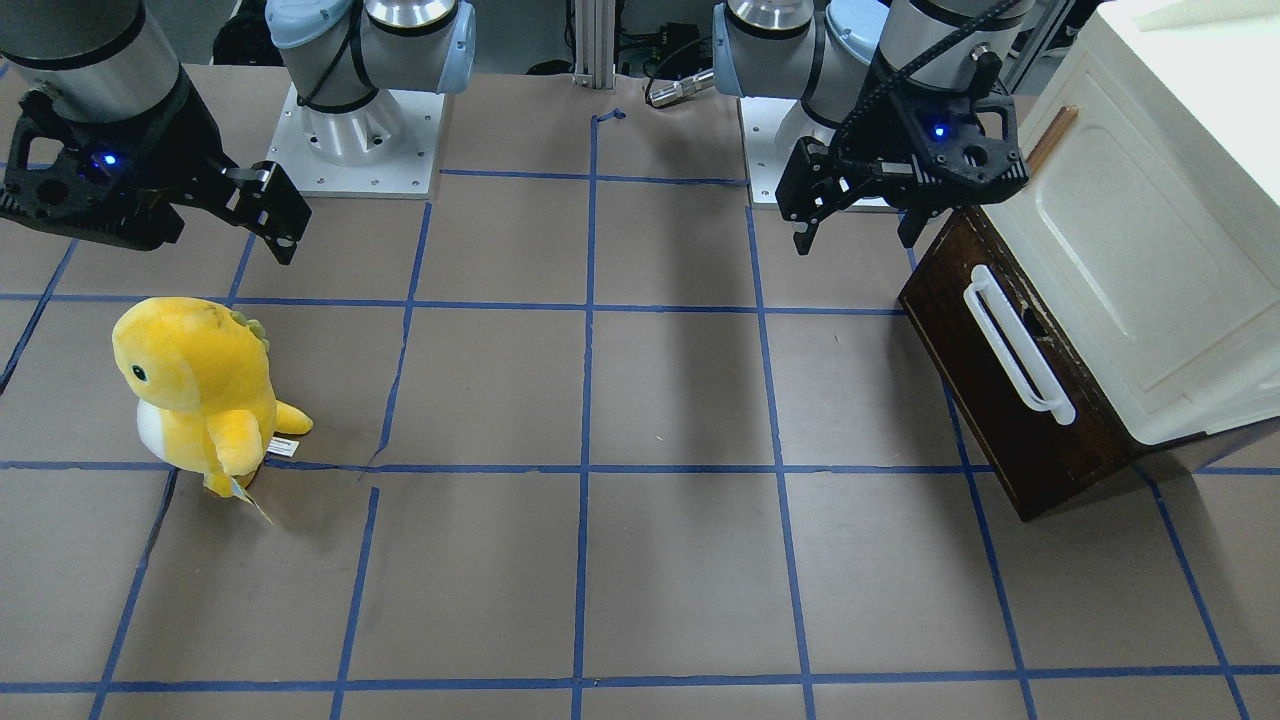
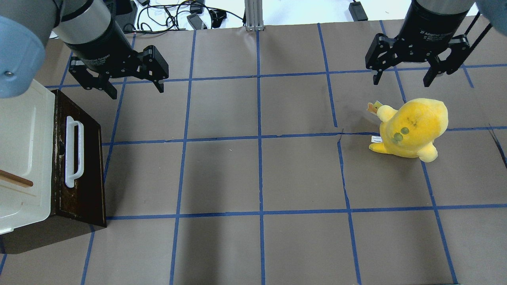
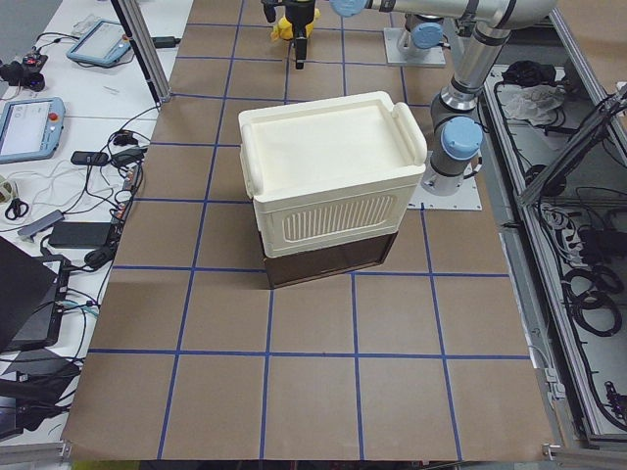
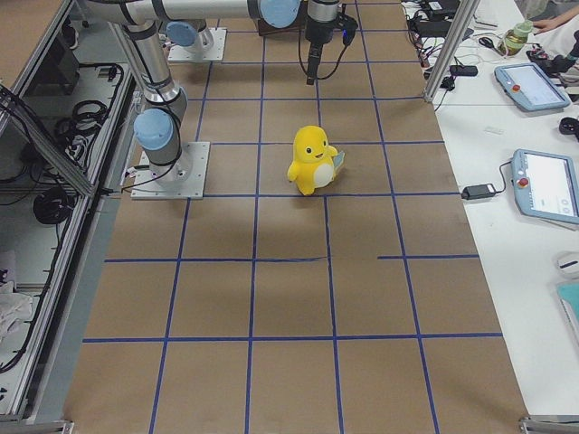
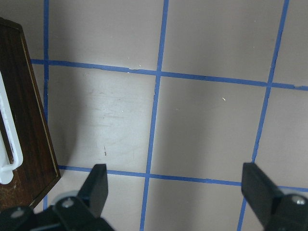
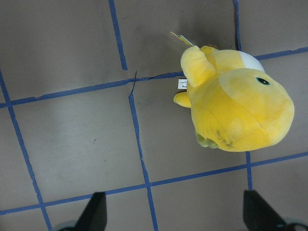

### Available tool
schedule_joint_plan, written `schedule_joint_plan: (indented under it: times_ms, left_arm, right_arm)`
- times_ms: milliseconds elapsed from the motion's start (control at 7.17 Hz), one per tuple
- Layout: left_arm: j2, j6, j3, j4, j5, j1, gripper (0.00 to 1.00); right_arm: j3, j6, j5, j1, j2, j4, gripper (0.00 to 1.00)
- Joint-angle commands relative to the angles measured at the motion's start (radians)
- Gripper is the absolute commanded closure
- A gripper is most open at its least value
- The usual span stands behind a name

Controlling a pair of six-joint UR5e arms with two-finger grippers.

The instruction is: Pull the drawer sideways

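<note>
The drawer point(image 1: 1010, 420) has a dark brown wooden front and a long white bar handle point(image 1: 1015, 345). It sits pushed in under a cream cabinet. It also shows in the overhead view point(image 2: 89, 166) and at the left edge of the left wrist view point(image 5: 21, 120). My left gripper point(image 1: 855, 240) is open and empty. It hovers above the table just past one end of the drawer front, apart from it, and shows in the overhead view point(image 2: 136, 92) too. My right gripper point(image 2: 401, 82) is open and empty, far from the drawer.
The cream cabinet point(image 1: 1130, 230) with a small wooden handle point(image 1: 1050, 135) stands over the drawer. A yellow plush dinosaur point(image 2: 412, 126) stands below my right gripper and shows in the right wrist view point(image 6: 236, 106). Blue tape lines grid the brown table.
</note>
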Motion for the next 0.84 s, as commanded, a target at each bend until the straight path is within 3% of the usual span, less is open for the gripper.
schedule_joint_plan:
  times_ms: [0, 698]
  left_arm:
    - [0.003, 0.002, 0.0, 0.001, -0.008, -0.002, 0.0]
    - [0.025, 0.0, -0.002, 0.001, -0.033, -0.01, 0.0]
  right_arm:
    - [0.0, 0.0, 0.0, 0.0, 0.0, 0.0, 0.0]
    - [0.0, 0.0, 0.0, 0.0, 0.0, 0.002, 0.0]
